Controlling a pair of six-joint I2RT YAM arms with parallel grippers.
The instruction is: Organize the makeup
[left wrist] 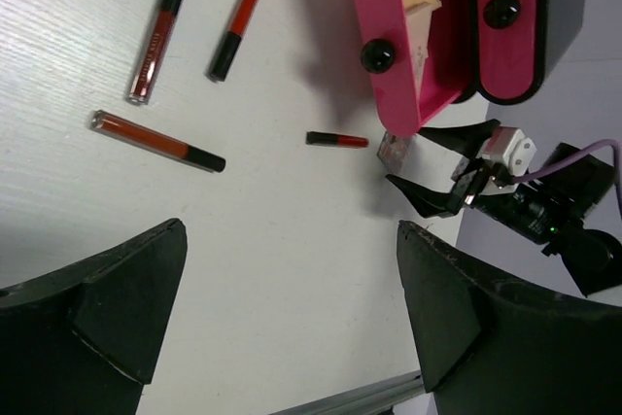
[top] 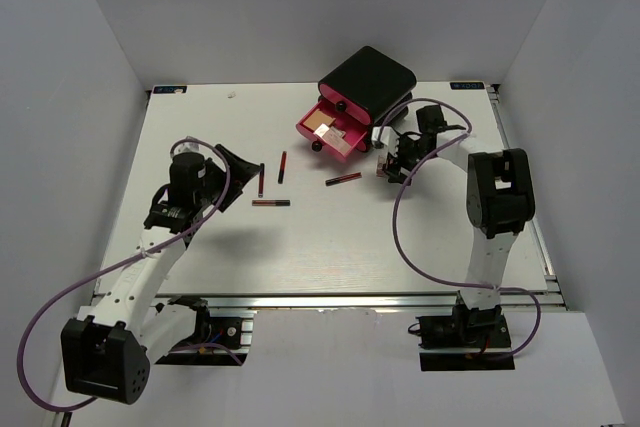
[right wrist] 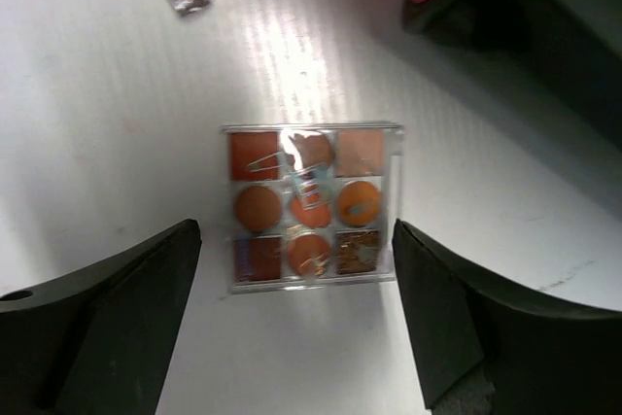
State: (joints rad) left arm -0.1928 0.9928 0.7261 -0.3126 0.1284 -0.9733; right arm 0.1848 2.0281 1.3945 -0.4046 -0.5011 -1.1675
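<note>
A: Right side, what's under it?
B: Spread wide. The right fingers [right wrist: 107, 323] stand one on either side of a small square clear-lidded palette [right wrist: 311, 206] with nine orange and brown pans. It lies flat on the white counter [top: 300, 247], just beside the front of the open pink drawer [left wrist: 394, 94]. Can't tell whether either finger touches it. Not lifted.
A: Why straddle it that way?
B: My reading is that they are lined up across two parallel edges, so closing would pinch it square. The drawer, pulled out of the black box [top: 367, 77], already holds beige flat pieces [top: 326, 129], so the palette likely belongs there.
A: Left side?
B: Same spread on the left fingers [left wrist: 117, 303]. Nothing held, hanging over bare counter. Three thin red-and-black sticks [left wrist: 160, 31] lie loose ahead of them at different angles, none crossing. A shorter stick [left wrist: 337, 140] lies alone between that group and the palette.
A: Progress?
B: Early, I'd judge. Four sticks and the palette are out on the counter. The palette is thin with a slick lid. A low grip looks necessary, or it may slip.
</note>
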